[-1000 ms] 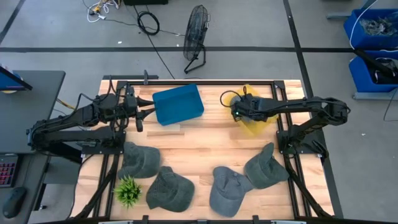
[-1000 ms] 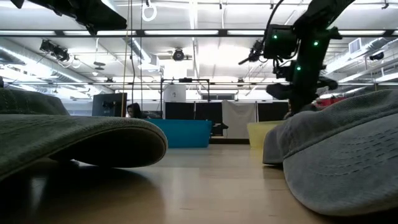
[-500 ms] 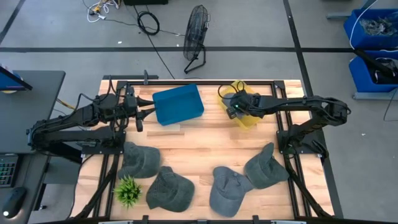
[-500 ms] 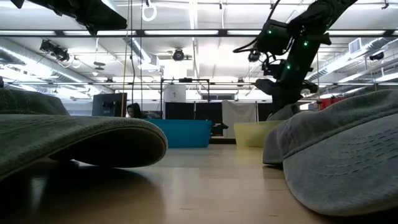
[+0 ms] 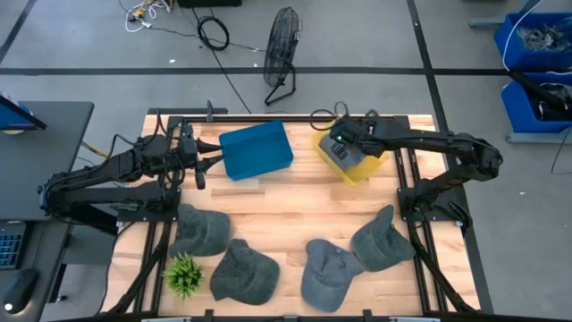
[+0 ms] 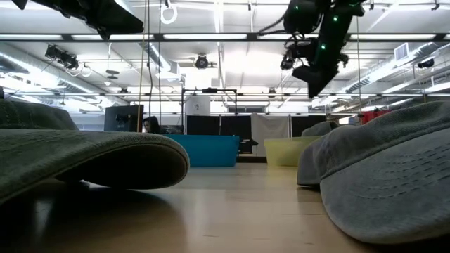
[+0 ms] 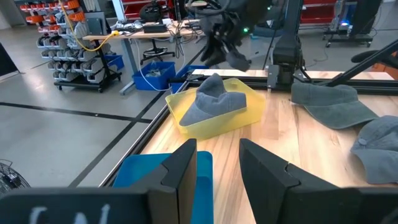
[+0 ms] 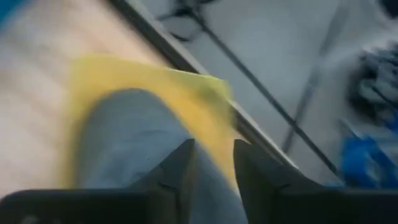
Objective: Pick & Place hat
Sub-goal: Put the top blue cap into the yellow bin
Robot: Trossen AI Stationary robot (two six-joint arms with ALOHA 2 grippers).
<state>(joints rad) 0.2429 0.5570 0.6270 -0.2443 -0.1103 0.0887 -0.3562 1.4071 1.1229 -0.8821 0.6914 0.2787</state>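
A grey hat (image 5: 340,154) lies crumpled in the yellow bin (image 5: 368,170) at the table's far right; it also shows in the left wrist view as the hat (image 7: 214,102) in the bin (image 7: 186,121). My right gripper (image 5: 332,141) hangs above that bin, open with nothing between its fingers (image 8: 214,168), high up in the low view (image 6: 311,81). Beside the blue bin (image 5: 256,149) at the far left my left gripper (image 5: 207,163) waits, open (image 7: 217,168). Several more grey hats (image 5: 243,271) lie flat along the near edge.
A small green plant (image 5: 183,274) stands at the near left corner. Bare wood lies between the two bins and the row of hats. The black frame rails (image 5: 411,192) run along the table's sides. The blue bin (image 7: 155,180) lies just under my left fingers.
My right gripper has risen from down at the yellow bin and gone toward the table's far edge. The grey hat has stayed behind in the bin, and now shows clear of the gripper.
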